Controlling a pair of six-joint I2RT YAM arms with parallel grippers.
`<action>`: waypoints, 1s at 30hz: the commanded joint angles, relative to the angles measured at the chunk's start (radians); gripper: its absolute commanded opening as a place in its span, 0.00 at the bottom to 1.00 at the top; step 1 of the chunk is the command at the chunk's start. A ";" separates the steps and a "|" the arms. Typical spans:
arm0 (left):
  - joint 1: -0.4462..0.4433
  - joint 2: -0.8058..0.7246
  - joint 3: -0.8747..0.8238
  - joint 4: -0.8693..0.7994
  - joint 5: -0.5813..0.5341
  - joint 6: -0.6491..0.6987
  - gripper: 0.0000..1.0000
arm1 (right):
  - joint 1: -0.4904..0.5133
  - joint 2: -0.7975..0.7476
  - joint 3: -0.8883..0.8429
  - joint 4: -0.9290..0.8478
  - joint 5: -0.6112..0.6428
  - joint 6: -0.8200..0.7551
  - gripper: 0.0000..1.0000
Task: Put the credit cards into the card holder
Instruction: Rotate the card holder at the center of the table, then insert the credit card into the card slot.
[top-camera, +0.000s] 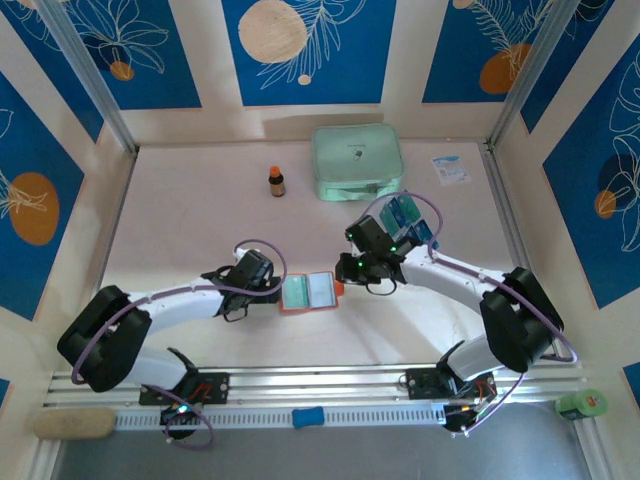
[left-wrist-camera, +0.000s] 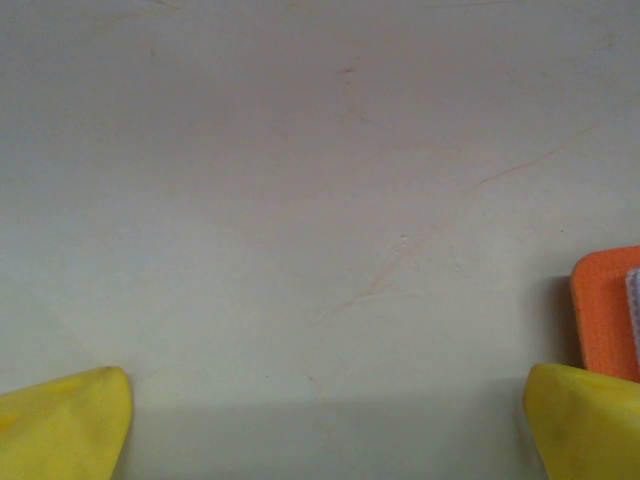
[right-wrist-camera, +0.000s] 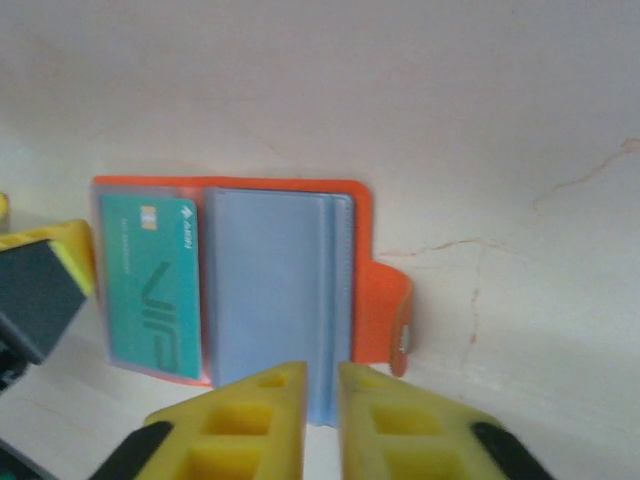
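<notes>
Starting nearest you, your left gripper (left-wrist-camera: 325, 425) sat low over the table (left-wrist-camera: 300, 200). Its yellow fingers (left-wrist-camera: 70, 425) were spread as wide as they go, with nothing between them. (first spotter)

You had the card holder (top-camera: 308, 292) just beside it, lying open and flat between your two grippers. An orange corner sat right by one left fingertip; whether it touched, I couldn't tell. (second spotter)

Your right gripper (right-wrist-camera: 320, 410) was at the holder's edge, its fingers drawn in to a thin slit. A blue-grey sleeve (right-wrist-camera: 270, 290) showed its edge in that slit, but I couldn't tell whether you had pinched it. (first spotter)

One credit card (right-wrist-camera: 150, 290) was in the pocket on the side toward your left gripper, and the snap tab (right-wrist-camera: 395, 320) stuck out on the opposite side. Beyond your right gripper, the rest of the credit cards (top-camera: 405, 213) lay in a small stack by your right arm. Farther back stood a brown bottle (top-camera: 276, 181). A mint-green case (top-camera: 357, 160) and a white paper slip (top-camera: 449, 168) lay near the back wall. (second spotter)
</notes>
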 joint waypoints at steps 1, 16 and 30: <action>0.006 0.002 -0.015 0.017 0.028 0.006 1.00 | 0.026 0.033 0.053 0.034 -0.058 -0.013 0.06; 0.006 0.027 -0.023 0.018 0.016 0.008 1.00 | 0.107 0.280 0.147 0.174 -0.138 -0.003 0.00; 0.006 0.030 -0.027 0.027 0.017 0.008 1.00 | 0.125 0.350 0.159 0.196 -0.157 0.006 0.00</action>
